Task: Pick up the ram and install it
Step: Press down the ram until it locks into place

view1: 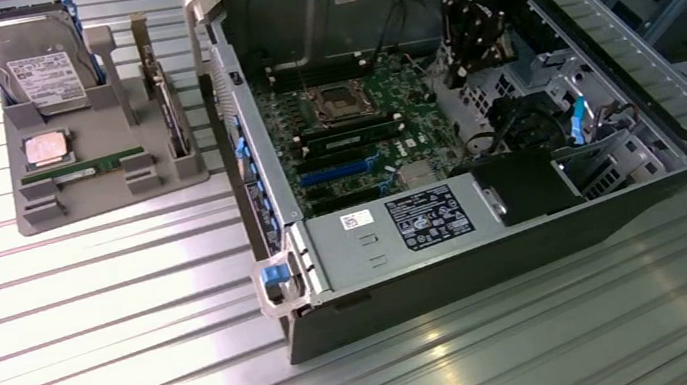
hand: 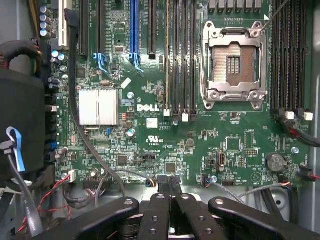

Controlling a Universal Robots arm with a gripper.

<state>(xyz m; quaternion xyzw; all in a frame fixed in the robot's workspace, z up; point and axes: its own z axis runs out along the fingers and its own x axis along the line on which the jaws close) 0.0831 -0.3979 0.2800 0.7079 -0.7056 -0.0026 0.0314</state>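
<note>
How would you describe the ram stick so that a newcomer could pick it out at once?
Start at the grey holder tray on the exterior view's left, beside the open computer case. The ram lies along its lower slot, just below the square silver processor. It is the long, narrow green strip, unlike the bulky hard drive above.

One camera is watching my computer case [view1: 444, 138] from high off; my wrist's is looking close down onto its motherboard [hand: 165, 125], which both are sharing.

Ram [view1: 82, 170] in holder [view1: 114, 189], left of computer case [view1: 462, 267], exterior view.
</note>
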